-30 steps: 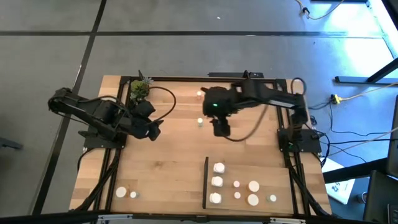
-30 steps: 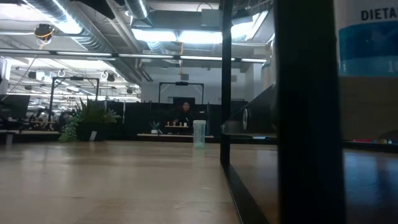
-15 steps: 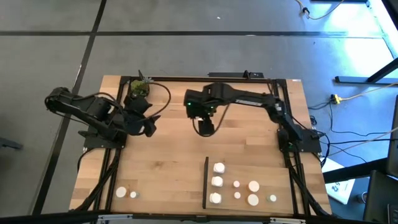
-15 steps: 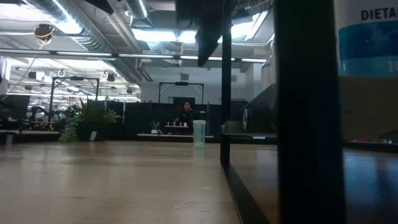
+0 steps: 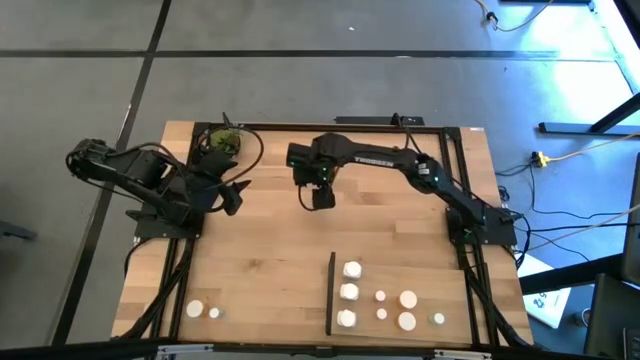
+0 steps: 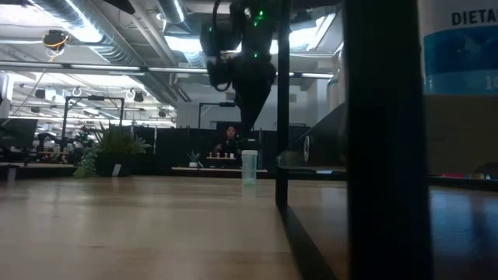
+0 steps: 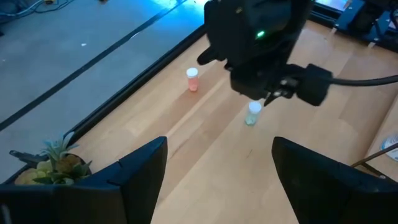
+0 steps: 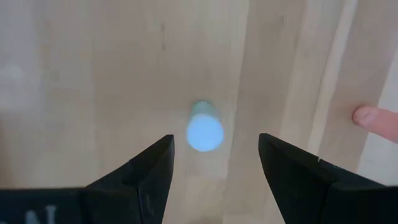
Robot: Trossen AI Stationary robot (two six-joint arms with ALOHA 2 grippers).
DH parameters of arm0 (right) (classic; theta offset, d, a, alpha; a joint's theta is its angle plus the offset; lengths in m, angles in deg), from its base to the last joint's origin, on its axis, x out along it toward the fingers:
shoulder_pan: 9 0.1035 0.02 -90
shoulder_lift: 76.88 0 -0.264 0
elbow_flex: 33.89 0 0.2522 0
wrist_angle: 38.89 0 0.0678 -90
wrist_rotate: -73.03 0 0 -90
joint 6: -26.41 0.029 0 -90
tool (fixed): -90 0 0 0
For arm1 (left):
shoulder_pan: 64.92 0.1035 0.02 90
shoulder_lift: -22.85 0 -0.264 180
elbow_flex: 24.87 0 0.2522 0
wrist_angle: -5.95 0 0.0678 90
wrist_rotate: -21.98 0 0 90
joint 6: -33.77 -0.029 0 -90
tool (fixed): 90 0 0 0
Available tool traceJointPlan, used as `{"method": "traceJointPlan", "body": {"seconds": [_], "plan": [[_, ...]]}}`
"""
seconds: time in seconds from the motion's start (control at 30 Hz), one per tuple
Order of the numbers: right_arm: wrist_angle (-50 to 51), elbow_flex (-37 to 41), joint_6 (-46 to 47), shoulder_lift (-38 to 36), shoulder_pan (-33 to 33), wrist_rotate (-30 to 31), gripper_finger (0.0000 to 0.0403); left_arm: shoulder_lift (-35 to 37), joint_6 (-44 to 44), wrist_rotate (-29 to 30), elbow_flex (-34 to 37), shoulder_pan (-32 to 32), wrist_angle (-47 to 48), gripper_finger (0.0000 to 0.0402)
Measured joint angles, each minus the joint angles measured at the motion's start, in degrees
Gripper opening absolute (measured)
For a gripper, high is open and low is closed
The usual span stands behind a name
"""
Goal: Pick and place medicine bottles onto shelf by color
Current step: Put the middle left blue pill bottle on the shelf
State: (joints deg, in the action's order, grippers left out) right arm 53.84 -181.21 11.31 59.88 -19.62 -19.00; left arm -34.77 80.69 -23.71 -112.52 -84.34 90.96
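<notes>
A small pale green medicine bottle [image 8: 204,132] stands upright on the tabletop near its middle [image 6: 249,166] [image 7: 252,114]. My right gripper [image 5: 322,197] hangs over it, pointing down and open. Its fingers [image 8: 214,162] are to either side of the bottle and well above it [image 6: 247,124]. A pink bottle [image 7: 192,79] stands farther toward the far edge [image 8: 373,118]. The shelf [image 5: 440,280] at the near right carries several white bottles [image 5: 348,292]. My left gripper [image 5: 230,195] waits open at the far left, with nothing between its fingers [image 7: 217,180].
A small potted plant [image 5: 222,140] stands at the far left corner, close to my left gripper. Two white bottles [image 5: 204,311] stand near the front left edge. The shelf's black upright strip [image 5: 330,293] runs along its left side. Bare wood lies between the strip and the green bottle.
My right gripper has swung toward the table's left and far side and come down. It has tipped to point straight down over the pale green bottle, and its fingers stay open. My left gripper has drawn back a little toward the table's left edge.
</notes>
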Motion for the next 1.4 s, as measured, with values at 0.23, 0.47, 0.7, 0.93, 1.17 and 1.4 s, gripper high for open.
{"method": "traceJointPlan", "body": {"seconds": [0.23, 0.47, 0.7, 0.93, 1.17, 1.4], "plan": [[0.04, 0.00, -0.56, 2.23, -1.69, -2.32, 0.0236, 0.09, -0.02, -0.07, 0.00, 0.00, 0.22, 0.0284], [0.08, 0.00, -0.43, 2.30, -2.02, -4.67, 0.0236, 0.09, -0.86, -0.07, 0.00, 0.00, 0.32, 0.0284], [0.49, -0.02, -0.23, 2.67, -1.99, -5.30, 0.0236, 0.09, -0.96, -0.08, 0.00, -0.01, 0.33, 0.0284], [-0.10, -0.02, -0.21, 2.76, -1.99, -5.16, 0.0236, 0.07, -0.98, -0.09, 0.00, -0.02, 0.33, 0.0284], [0.01, -0.02, -0.29, 3.19, -1.91, -5.14, 0.0236, 0.06, -0.98, -0.48, 0.00, -0.02, 0.35, 0.0284], [-0.05, -0.04, -0.39, 4.46, -1.82, -4.28, 0.0236, 0.04, -0.98, -0.48, 0.00, -0.02, 0.35, 0.0284]]}}
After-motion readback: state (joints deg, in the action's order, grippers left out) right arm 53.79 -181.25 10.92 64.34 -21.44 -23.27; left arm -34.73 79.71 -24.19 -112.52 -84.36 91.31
